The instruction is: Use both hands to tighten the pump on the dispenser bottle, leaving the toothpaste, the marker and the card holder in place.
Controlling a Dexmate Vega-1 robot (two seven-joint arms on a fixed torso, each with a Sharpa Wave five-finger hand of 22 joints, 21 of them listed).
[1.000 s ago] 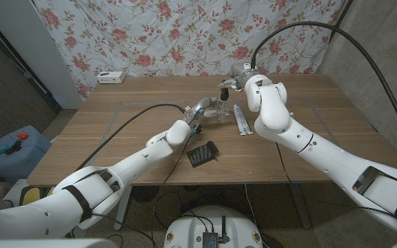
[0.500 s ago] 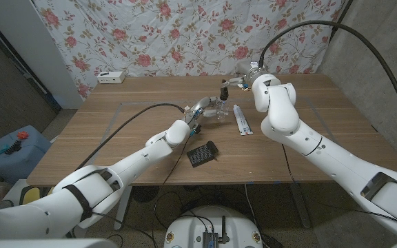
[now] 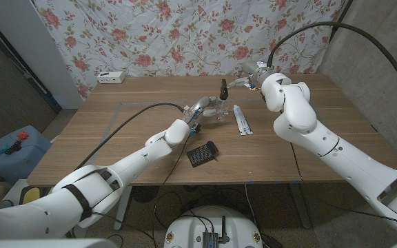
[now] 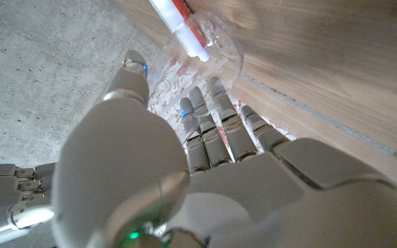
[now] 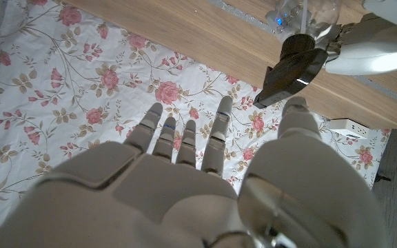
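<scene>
Nearest me the card holder [image 3: 202, 154] lies well clear, low risk. Next out, my left hand [image 3: 200, 110] is wrapped round the clear dispenser bottle [image 3: 217, 110] mid-table; in the left wrist view its fingers [image 4: 216, 131] curl against the bottle wall. Toothpaste [image 3: 240, 120] lies just beside the bottle, so a slip or a twist of the bottle could knock it. Farther out, my right hand [image 3: 248, 76] hovers off the dark pump [image 3: 222, 90], fingers [image 5: 178, 141] spread, holding nothing. If I grab off-centre the pump may tilt the bottle. Marker: cannot make it out for sure. How far the pump's thread is seated is hidden.
</scene>
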